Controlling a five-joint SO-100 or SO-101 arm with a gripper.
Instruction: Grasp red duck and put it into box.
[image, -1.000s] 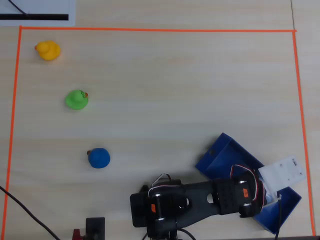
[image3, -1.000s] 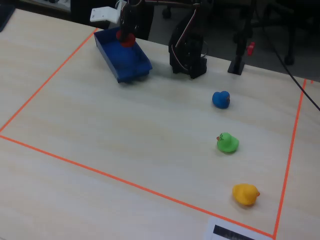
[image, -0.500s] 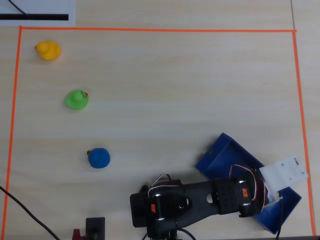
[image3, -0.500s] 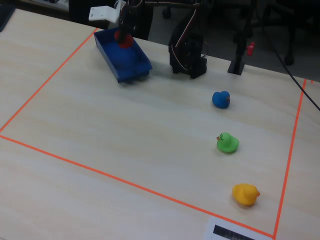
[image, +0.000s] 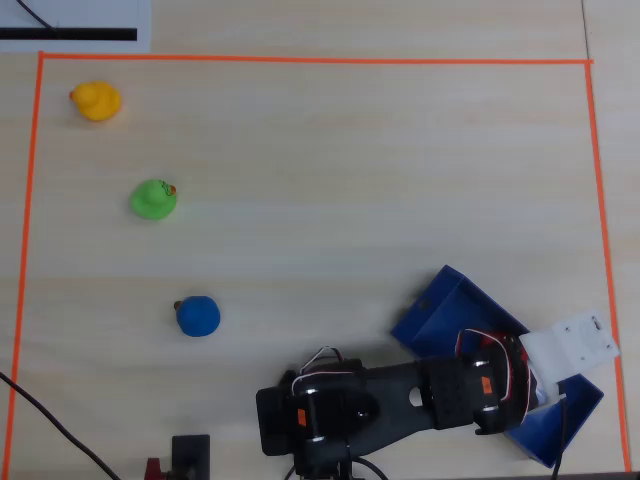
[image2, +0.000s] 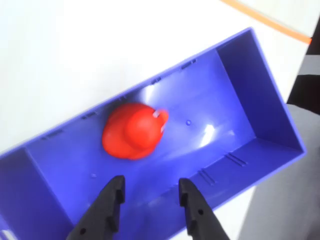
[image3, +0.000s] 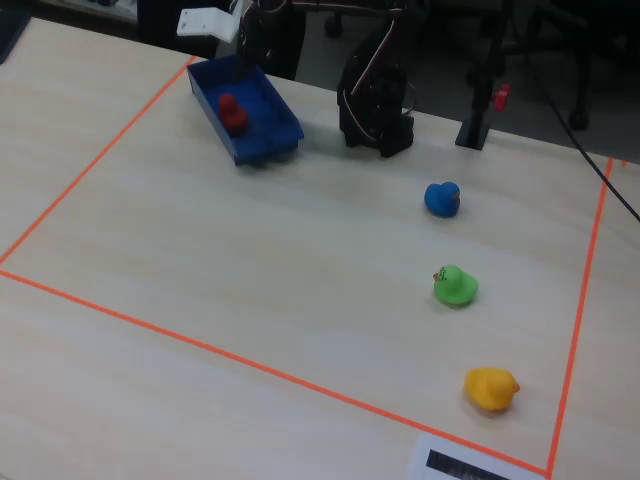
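Note:
The red duck (image2: 134, 131) lies on the glossy floor of the blue box (image2: 260, 85), near the long far wall in the wrist view. My gripper (image2: 151, 181) is open and empty, held well above the box floor with the duck a little beyond the fingertips. In the fixed view the duck (image3: 232, 112) sits inside the box (image3: 262, 135) at the far left. In the overhead view the box (image: 455, 305) is at the bottom right, and the arm covers the duck and the jaws.
A blue duck (image: 198, 316), a green duck (image: 153, 199) and a yellow duck (image: 96, 101) stand along the left side of the table. Orange tape (image: 300, 60) frames the work area. The arm's base (image: 320, 405) sits at the bottom edge.

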